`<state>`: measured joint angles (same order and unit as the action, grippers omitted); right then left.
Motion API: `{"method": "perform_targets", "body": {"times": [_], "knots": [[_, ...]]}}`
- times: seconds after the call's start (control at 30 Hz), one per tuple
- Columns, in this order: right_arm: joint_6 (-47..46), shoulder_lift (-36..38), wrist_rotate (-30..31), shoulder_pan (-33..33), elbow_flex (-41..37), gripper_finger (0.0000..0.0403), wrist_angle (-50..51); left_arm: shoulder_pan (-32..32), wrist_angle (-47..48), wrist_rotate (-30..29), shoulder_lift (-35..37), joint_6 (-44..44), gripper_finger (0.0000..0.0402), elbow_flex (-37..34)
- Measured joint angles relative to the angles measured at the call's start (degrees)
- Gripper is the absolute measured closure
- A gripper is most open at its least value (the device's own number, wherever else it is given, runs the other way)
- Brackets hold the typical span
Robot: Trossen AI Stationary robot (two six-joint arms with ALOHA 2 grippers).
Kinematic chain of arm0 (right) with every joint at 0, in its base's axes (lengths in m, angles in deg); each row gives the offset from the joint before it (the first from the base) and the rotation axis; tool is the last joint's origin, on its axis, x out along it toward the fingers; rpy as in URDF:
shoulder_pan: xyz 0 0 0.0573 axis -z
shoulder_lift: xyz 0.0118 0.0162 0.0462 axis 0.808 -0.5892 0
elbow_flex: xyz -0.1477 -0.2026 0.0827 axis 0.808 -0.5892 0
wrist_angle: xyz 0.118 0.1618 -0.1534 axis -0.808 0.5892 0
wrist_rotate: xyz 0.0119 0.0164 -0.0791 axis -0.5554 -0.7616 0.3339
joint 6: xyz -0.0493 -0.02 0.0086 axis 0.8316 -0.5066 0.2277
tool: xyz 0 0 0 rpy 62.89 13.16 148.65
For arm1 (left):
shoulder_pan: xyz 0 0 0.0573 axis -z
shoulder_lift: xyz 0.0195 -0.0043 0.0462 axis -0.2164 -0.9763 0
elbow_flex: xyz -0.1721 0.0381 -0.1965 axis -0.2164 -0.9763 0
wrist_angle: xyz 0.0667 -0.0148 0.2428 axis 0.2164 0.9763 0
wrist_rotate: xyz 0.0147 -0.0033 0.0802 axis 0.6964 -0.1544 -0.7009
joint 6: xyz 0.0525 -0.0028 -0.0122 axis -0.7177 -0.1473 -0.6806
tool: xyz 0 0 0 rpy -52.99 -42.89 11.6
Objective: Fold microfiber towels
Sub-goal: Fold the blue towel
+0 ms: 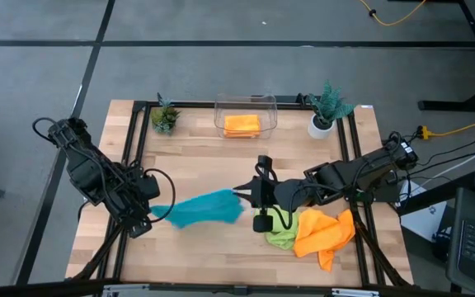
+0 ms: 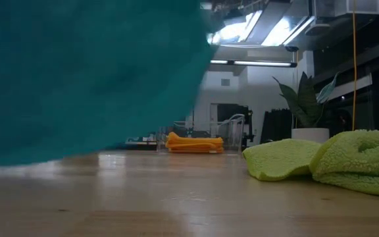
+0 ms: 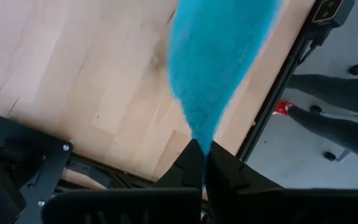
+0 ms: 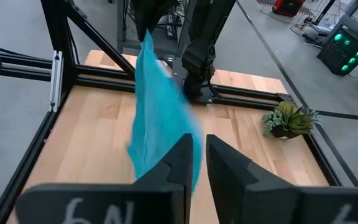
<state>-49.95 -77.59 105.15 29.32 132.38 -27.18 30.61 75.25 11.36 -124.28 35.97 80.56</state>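
Only L gripper (image 1: pixel 148 208) pinches an end of the teal towel (image 1: pixel 204 208), spread above bench (image 1: pixel 204 153) centre; uneven pull may slip a corner, skewing fold.

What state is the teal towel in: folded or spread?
Spread, not folded: the teal towel hangs from the left gripper only, off the table.

Only one marking shows — white characters resembling "6N" on the right gripper (image 4: pixel 194 163) body

Left gripper (image 1: pixel 157 209) pinched shut, right gripper (image 1: pixel 243 193) slightly open, arms angled inward.
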Motion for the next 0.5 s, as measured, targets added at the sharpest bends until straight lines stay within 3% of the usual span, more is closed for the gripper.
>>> {"method": "perform_targets", "body": {"times": [0.1,0.2,0.37,0.5], "knots": [[-0.8,0.0,0.0,0.0,0.0,0.0360,0.1,0.0,0.0,-0.1,0.0,0.0,0.0401,0.0],[-1.0,0.0,0.0,0.0,0.0,0.0394,0.1,0.0,-0.1,-0.2,0.0,0.0,0.0401,0.0],[-5.1,0.0,-0.8,0.0,0.0,0.0397,0.2,0.0,-0.1,-0.3,0.0,0.0,0.0401,0.0],[-6.3,-1.4,-6.0,0.0,-0.4,0.0394,0.0,0.0,-0.3,0.7,0.0,0.0,0.0401,0.0]]}}
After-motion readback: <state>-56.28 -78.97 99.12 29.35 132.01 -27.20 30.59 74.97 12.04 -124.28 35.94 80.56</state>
